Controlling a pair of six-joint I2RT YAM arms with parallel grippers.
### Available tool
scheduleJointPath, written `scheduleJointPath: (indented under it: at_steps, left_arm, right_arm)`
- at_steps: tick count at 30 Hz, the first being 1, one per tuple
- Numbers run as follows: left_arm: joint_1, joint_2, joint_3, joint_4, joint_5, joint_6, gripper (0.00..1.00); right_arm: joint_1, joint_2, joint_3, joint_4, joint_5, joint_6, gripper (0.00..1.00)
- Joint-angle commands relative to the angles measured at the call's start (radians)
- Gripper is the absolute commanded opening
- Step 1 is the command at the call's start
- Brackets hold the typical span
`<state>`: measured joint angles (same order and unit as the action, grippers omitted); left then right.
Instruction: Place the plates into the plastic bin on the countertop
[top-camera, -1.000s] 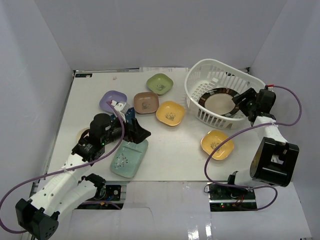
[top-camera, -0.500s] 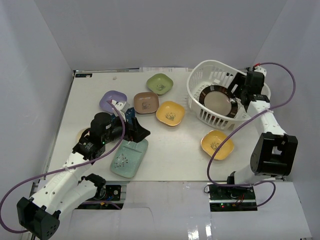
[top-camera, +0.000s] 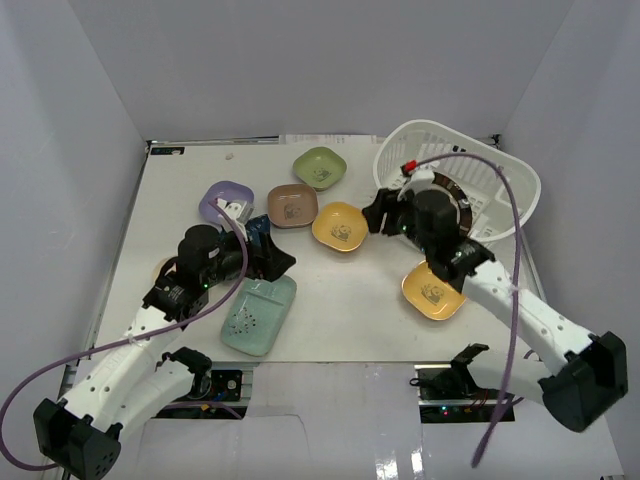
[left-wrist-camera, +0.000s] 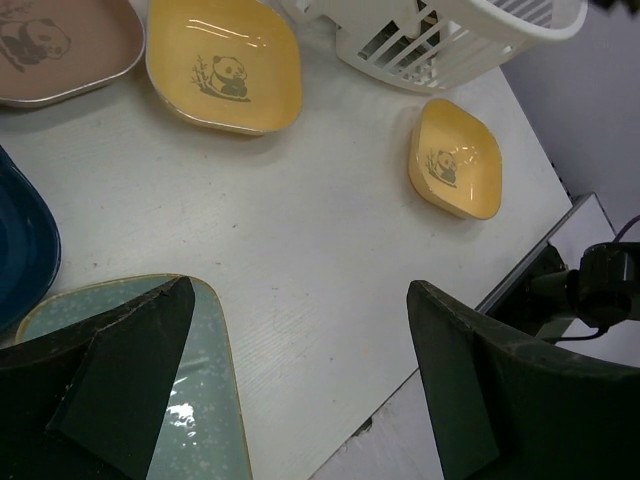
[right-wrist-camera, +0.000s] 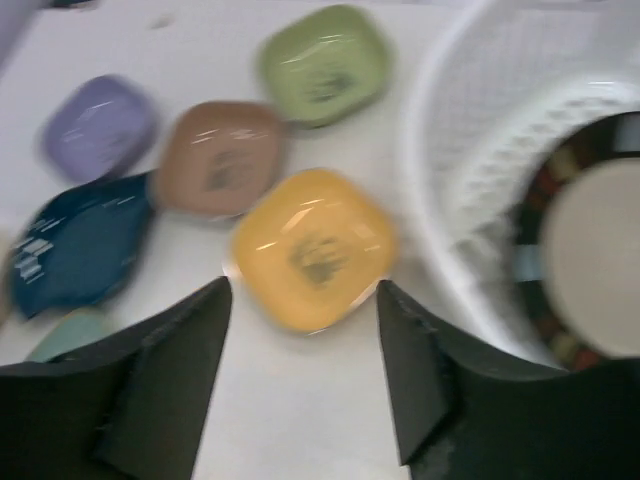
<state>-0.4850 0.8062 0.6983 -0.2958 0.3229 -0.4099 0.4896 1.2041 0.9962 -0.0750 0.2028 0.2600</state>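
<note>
The white plastic bin (top-camera: 500, 205) stands at the back right of the countertop (top-camera: 340, 320), with the large round dark-rimmed plate (right-wrist-camera: 590, 255) lying inside it. My right gripper (top-camera: 376, 222) hovers open just left of the bin, its fingers straddling the near side of a yellow dish (right-wrist-camera: 315, 248) without touching it. My left gripper (left-wrist-camera: 300, 340) is wide open and empty above the pale teal tray (left-wrist-camera: 200, 420). Green (top-camera: 320, 167), brown (top-camera: 292, 205), lavender (top-camera: 222, 203) and orange (top-camera: 433, 290) dishes lie loose on the countertop.
A dark blue dish (right-wrist-camera: 80, 240) lies beside the lavender one, partly under my left arm. Pale grey walls close in the table on three sides. The countertop's near edge (left-wrist-camera: 480, 300) runs close to the teal tray and the orange dish.
My right gripper has let go of the round plate, now lying in the bin, and swung left to hover over the yellow dish. The left arm has barely moved.
</note>
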Motion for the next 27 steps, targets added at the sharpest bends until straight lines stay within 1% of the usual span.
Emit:
scheduleJointPath:
  at_steps: [1, 2, 3, 4, 5, 6, 7, 8, 11, 13, 14, 15, 16, 17, 19, 22, 25, 26, 27]
  left_arm:
    - [0.010, -0.042, 0.036, -0.011, -0.070, 0.011, 0.98]
    - [0.011, -0.045, 0.040, -0.011, -0.079, 0.008, 0.98]
    - [0.013, -0.053, 0.044, -0.011, -0.088, 0.006, 0.98]
    - [0.013, -0.056, 0.047, -0.011, -0.096, 0.003, 0.98]
    - [0.013, -0.059, 0.055, -0.011, -0.108, 0.002, 0.98]
    - [0.011, -0.070, 0.058, -0.009, -0.119, 0.002, 0.98]
    - [0.013, -0.078, 0.061, -0.009, -0.146, 0.006, 0.98]
    - [0.013, -0.088, 0.067, -0.012, -0.160, 0.009, 0.98]
    - [0.013, -0.146, 0.078, -0.016, -0.220, 0.029, 0.98]
    - [0.013, -0.162, 0.067, -0.014, -0.246, 0.029, 0.98]
    - [0.013, -0.167, 0.058, -0.008, -0.251, 0.028, 0.98]
    - [0.013, -0.170, 0.038, -0.005, -0.254, 0.025, 0.98]
    - [0.013, -0.168, 0.033, -0.003, -0.251, 0.025, 0.98]
    - [0.013, -0.167, 0.032, -0.014, -0.243, 0.025, 0.98]
    - [0.013, -0.173, 0.027, -0.017, -0.235, 0.029, 0.98]
    - [0.013, -0.182, 0.023, -0.022, -0.231, 0.028, 0.98]
    - [0.013, -0.193, 0.020, -0.022, -0.226, 0.029, 0.98]
    - [0.011, -0.196, 0.020, -0.022, -0.226, 0.028, 0.98]
    - [0.011, -0.197, 0.020, -0.023, -0.228, 0.029, 0.98]
  right_arm:
    - [0.173, -0.106, -0.192, 0.136, -0.051, 0.181, 0.62]
    - [0.273, -0.107, -0.267, 0.167, -0.037, 0.223, 0.60]
    - [0.321, -0.085, -0.287, 0.191, -0.029, 0.263, 0.59]
    - [0.367, -0.065, -0.303, 0.242, -0.019, 0.336, 0.59]
    - [0.448, -0.043, -0.326, 0.274, 0.004, 0.367, 0.59]
    - [0.486, 0.004, -0.335, 0.303, 0.027, 0.402, 0.63]
    - [0.542, 0.030, -0.344, 0.372, 0.047, 0.462, 0.65]
    - [0.559, 0.060, -0.358, 0.403, 0.069, 0.491, 0.69]
    - [0.602, 0.220, -0.347, 0.518, 0.049, 0.591, 0.74]
    - [0.641, 0.291, -0.312, 0.547, 0.053, 0.608, 0.74]
    - [0.650, 0.326, -0.291, 0.541, 0.075, 0.622, 0.74]
    - [0.653, 0.391, -0.256, 0.540, 0.075, 0.634, 0.74]
    - [0.656, 0.420, -0.245, 0.547, 0.070, 0.650, 0.74]
    - [0.656, 0.467, -0.240, 0.578, 0.067, 0.674, 0.72]
    - [0.658, 0.508, -0.225, 0.595, 0.073, 0.697, 0.71]
    - [0.655, 0.583, -0.196, 0.609, 0.090, 0.735, 0.65]
    - [0.653, 0.644, -0.176, 0.616, 0.102, 0.780, 0.57]
    - [0.653, 0.661, -0.173, 0.616, 0.116, 0.791, 0.51]
    - [0.653, 0.661, -0.177, 0.615, 0.127, 0.820, 0.47]
